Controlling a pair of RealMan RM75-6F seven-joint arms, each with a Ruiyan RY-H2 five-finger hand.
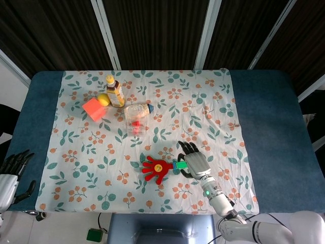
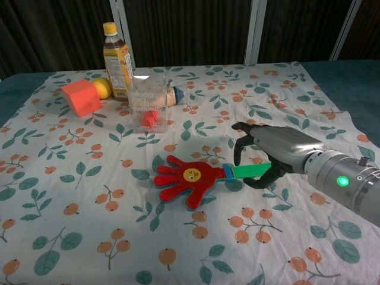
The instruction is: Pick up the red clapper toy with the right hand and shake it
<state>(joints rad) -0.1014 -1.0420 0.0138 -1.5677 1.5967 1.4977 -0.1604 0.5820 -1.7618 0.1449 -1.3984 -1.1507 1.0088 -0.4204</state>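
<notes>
The red clapper toy (image 2: 190, 178), shaped like a hand with a yellow smiley and a green handle (image 2: 249, 172), lies flat on the floral cloth; in the head view the toy (image 1: 155, 169) is at the near middle. My right hand (image 2: 276, 151) arches over the handle's outer end, fingers curved down on the far side and thumb at the near side, with no firm grip showing. In the head view the right hand (image 1: 195, 162) covers the handle's end. My left hand (image 1: 12, 175) hangs off the table's near left corner, fingers spread and holding nothing.
At the far left stand a yellow-capped bottle (image 2: 117, 59), an orange-red cube (image 2: 80, 98) and a yellow ball (image 2: 103, 88). A clear plastic container (image 2: 147, 101) with a small red piece inside sits behind the clapper. Blue table (image 1: 274, 127) borders the cloth.
</notes>
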